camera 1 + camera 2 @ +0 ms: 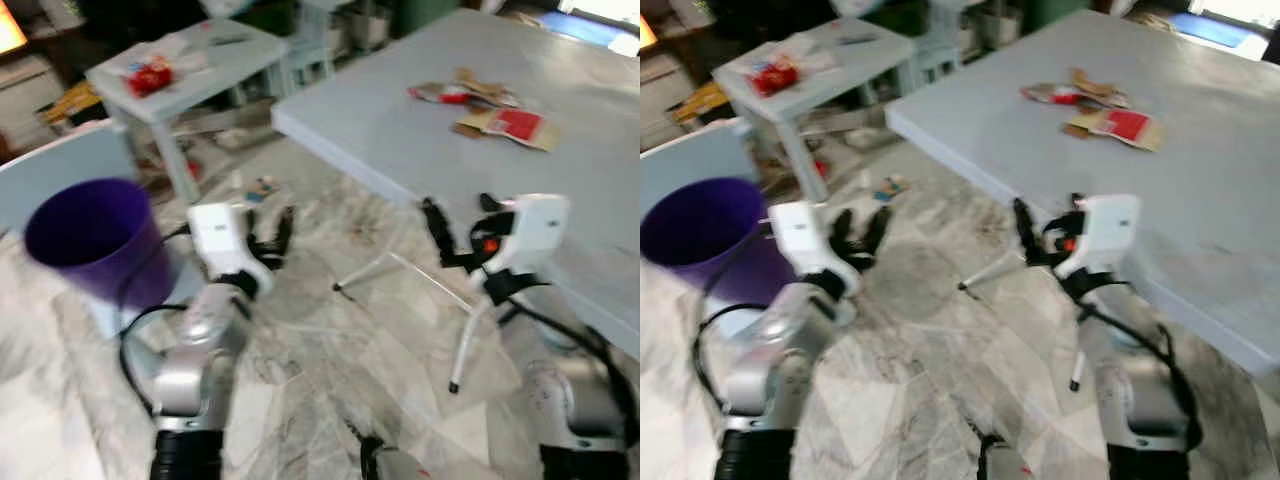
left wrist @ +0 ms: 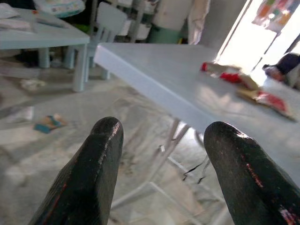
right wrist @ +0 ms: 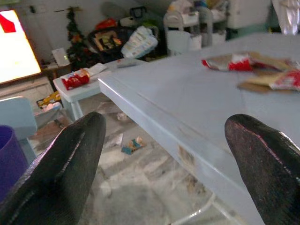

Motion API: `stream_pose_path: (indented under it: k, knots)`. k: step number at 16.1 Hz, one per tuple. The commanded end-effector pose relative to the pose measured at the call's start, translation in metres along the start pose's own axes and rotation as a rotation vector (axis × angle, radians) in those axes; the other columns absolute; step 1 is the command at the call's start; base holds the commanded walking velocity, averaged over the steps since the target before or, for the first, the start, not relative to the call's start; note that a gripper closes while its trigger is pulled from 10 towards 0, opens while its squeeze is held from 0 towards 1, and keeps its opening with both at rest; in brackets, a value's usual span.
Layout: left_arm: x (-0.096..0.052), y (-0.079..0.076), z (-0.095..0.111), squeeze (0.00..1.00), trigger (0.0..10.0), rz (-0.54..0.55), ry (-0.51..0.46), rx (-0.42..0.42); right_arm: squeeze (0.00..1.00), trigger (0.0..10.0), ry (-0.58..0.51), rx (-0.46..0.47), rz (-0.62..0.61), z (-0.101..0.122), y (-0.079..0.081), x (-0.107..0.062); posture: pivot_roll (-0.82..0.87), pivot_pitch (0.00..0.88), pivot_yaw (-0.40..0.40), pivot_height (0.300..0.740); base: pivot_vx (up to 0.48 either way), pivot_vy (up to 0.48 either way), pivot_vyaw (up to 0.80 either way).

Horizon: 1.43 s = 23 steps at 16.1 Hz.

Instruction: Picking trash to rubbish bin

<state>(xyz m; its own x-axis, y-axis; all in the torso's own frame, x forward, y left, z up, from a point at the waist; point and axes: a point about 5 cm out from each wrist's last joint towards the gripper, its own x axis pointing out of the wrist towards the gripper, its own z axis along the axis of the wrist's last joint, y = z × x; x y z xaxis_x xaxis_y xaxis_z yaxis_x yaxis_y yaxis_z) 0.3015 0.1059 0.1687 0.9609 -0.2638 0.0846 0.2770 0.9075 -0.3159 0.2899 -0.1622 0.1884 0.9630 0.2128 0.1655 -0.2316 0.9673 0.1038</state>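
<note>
1. Left tool (image 1: 268,232) hovers over the marble floor with its fingers spread wide and nothing in them, just beside the purple bin (image 1: 95,238); the right tool (image 1: 458,228), equally wide and empty, hangs at the near edge of the big table (image 1: 400,130).
2. From the head camera, the trash lies well up that table: one red-and-white wrapper (image 1: 450,94) and one brown packet with a red label (image 1: 508,126), close together.
3. Left wrist view: two black fingers (image 2: 89,178) frame the table edge, and the wrappers (image 2: 234,77) sit far along the top.
4. Right wrist view: same story, with the nearest trash (image 3: 229,62) ahead and well apart.
5. My call: step closer first, then bring the right tool down over one wrapper only.
6. Count: two tools, one bin, at least two wrappers, plus one scrap on the floor (image 1: 262,187).
</note>
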Motion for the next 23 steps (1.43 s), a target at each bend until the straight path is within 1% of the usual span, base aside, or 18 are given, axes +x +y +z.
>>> stream_pose_path:
  k: [1,2,5,7,10,12,16,17,23]
  knots:
    - [-0.0027,0.0079,0.0012,0.00,10.0,0.030,0.001,0.005,0.58,10.0,-0.011,0.002,0.020,0.0025,0.0058,0.0007,-0.06,0.158,0.043,0.740,0.000,0.000,0.00]
    - [-0.0027,0.0080,0.0011,0.00,10.0,0.032,0.002,0.003,0.58,10.0,-0.012,0.002,0.019,0.0026,0.0059,0.0006,-0.06,0.160,0.043,0.740,0.000,0.000,-0.80]
    - [-0.0026,0.0085,0.0013,0.00,10.0,0.034,0.003,0.003,0.58,10.0,-0.012,0.003,0.018,0.0027,0.0063,0.0004,-0.06,0.160,0.045,0.740,0.000,0.000,0.00]
    - [-0.0020,0.0091,0.0016,0.00,10.0,0.036,0.004,0.005,0.58,10.0,-0.012,0.005,0.018,0.0025,0.0065,0.0003,-0.06,0.160,0.046,0.740,0.000,0.000,-0.80]
    - [-0.0011,0.0096,0.0021,0.00,10.0,0.038,0.006,0.014,0.58,10.0,-0.012,0.005,0.016,0.0024,0.0063,0.0002,-0.06,0.160,0.047,0.740,0.000,0.000,0.00]
    - [-0.0006,0.0107,0.0026,0.00,10.0,0.041,0.005,0.016,0.58,10.0,-0.012,0.006,0.015,0.0025,0.0064,0.0001,-0.06,0.159,0.049,0.740,0.000,0.000,-0.80]
    - [-0.0002,0.0117,0.0037,0.00,10.0,0.043,0.005,0.017,0.57,10.0,-0.014,0.006,0.016,0.0028,0.0065,0.0006,-0.06,0.159,0.049,0.740,0.000,0.000,0.00]
    - [-0.0002,0.0117,0.0037,0.00,10.0,0.043,0.005,0.018,0.58,10.0,-0.014,0.006,0.017,0.0029,0.0065,0.0007,-0.06,0.159,0.049,0.740,0.000,0.000,-0.80]
    - [-0.0001,0.0121,0.0030,0.00,10.0,0.043,0.011,0.023,0.56,10.0,-0.021,0.007,0.017,0.0038,0.0060,0.0014,-0.06,0.154,0.048,0.740,0.000,0.000,-0.09]
